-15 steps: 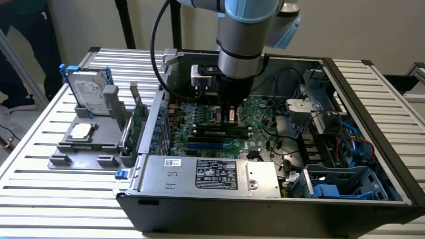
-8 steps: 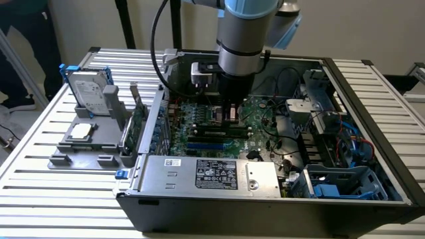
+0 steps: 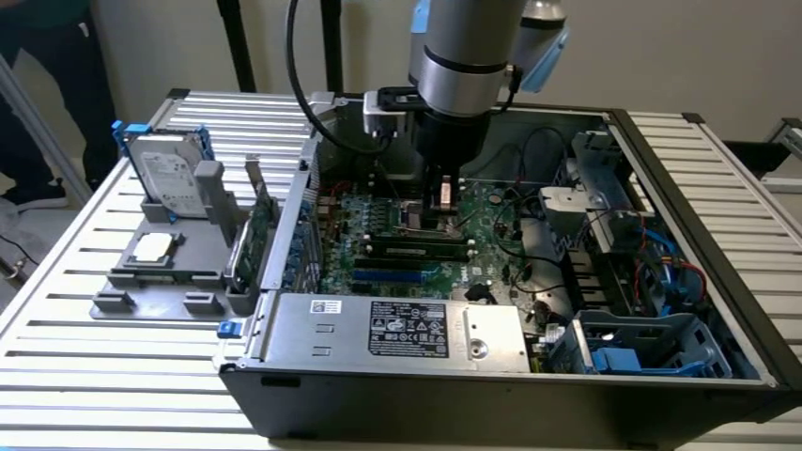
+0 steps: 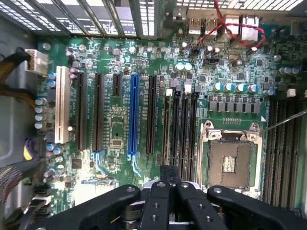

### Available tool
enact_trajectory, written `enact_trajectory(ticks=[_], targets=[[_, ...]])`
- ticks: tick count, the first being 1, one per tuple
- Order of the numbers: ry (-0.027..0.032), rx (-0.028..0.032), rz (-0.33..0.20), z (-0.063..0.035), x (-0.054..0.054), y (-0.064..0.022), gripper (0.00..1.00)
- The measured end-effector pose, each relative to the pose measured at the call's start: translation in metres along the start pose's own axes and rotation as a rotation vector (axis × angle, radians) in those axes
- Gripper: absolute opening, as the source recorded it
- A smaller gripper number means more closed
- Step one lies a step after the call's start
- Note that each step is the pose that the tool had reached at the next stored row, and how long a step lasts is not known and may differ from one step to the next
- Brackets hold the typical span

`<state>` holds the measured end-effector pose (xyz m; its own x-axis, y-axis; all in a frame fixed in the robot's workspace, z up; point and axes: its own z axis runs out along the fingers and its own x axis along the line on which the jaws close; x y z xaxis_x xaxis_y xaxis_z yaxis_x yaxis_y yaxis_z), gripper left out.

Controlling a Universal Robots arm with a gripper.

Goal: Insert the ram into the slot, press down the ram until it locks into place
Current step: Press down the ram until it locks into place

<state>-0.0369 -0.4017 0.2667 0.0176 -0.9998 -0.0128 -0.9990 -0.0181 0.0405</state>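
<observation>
The ram (image 3: pixel 411 249) is a thin dark green stick with a pale label, sitting along the slot (image 4: pixel 166 103), the black memory socket nearest the blue connector. From the wrist, the ram (image 4: pixel 167 129) shows as a thin brownish top edge. Identical empty sockets (image 4: pixel 185 129) run parallel beside it. My gripper (image 3: pixel 441 209) hangs over the motherboard just behind the ram. In the wrist view the gripper (image 4: pixel 170 173) has its black fingers shut together with nothing between them, over one end of the memory sockets. I cannot tell whether it touches the ram.
The blue connector slot (image 4: pixel 133 120) and the bare CPU socket (image 4: pixel 230 160) flank the memory sockets. A power supply (image 3: pixel 389 329) fills the case front, with a drive cage (image 3: pixel 652 343) and cables on the exterior view's right. Outside stand an upright green card (image 3: pixel 257 240) and a hard drive (image 3: pixel 169 174).
</observation>
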Motion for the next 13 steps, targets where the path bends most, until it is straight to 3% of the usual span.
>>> enact_trajectory(ticks=[13], targets=[[-0.0003,-0.0001,0.0,0.0,0.0,0.0,0.11]])
